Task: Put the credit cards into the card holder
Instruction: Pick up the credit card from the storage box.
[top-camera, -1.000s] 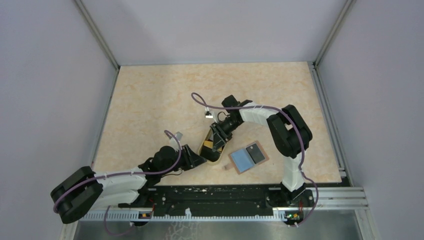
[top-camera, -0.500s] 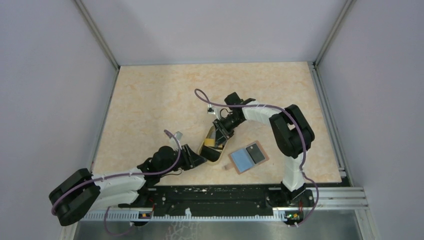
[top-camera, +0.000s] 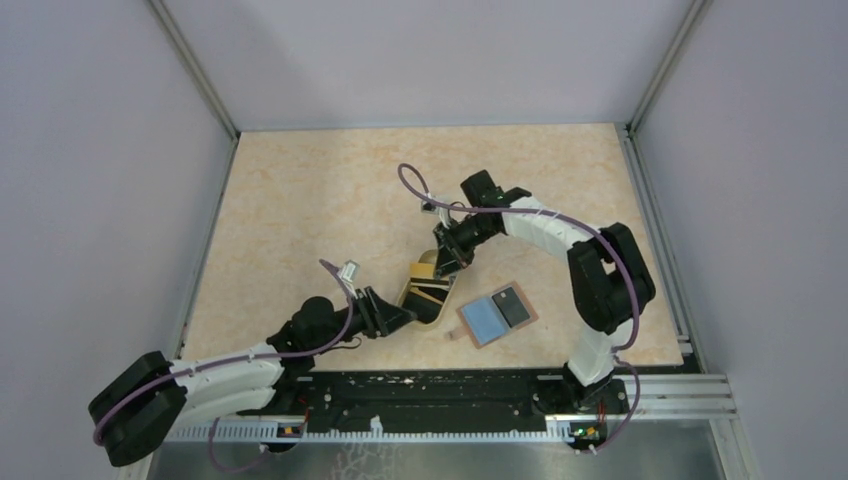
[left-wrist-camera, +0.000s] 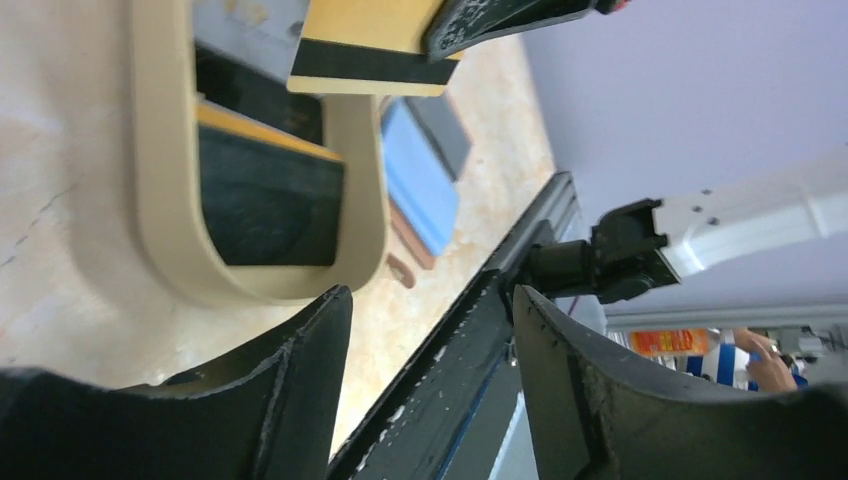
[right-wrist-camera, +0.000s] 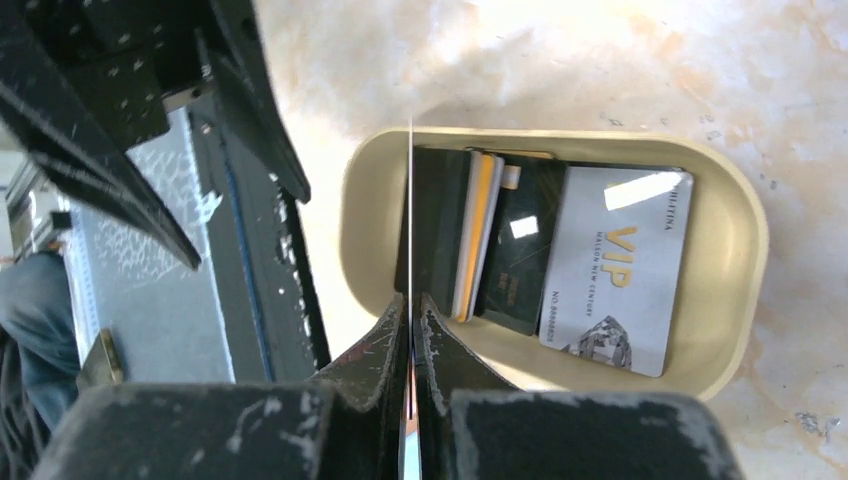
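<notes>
My right gripper (top-camera: 447, 254) is shut on one credit card (top-camera: 427, 268), yellowish with a black stripe, and holds it just above the oval tan dish (top-camera: 412, 303). In the right wrist view the held card (right-wrist-camera: 411, 200) is edge-on between the shut fingers (right-wrist-camera: 440, 350). Several more cards lie in the dish (right-wrist-camera: 745, 240), among them a white VIP card (right-wrist-camera: 615, 265) and a black one (right-wrist-camera: 520, 250). The card holder (top-camera: 497, 315) lies open to the right of the dish, light blue inside, with a dark card on its right half. My left gripper (top-camera: 396, 315) is open and empty at the dish's near end.
The black rail (top-camera: 450, 385) with the arm bases runs along the table's near edge, just to the near side of the left gripper. In the left wrist view the dish rim (left-wrist-camera: 160, 200), the held card (left-wrist-camera: 370, 40) and the blue card holder (left-wrist-camera: 420, 170) show beyond the open fingers.
My right gripper has risen out of the dish and moved a little back, taking one card with it. My left arm has shifted slightly; its gripper stays at the dish's near end.
</notes>
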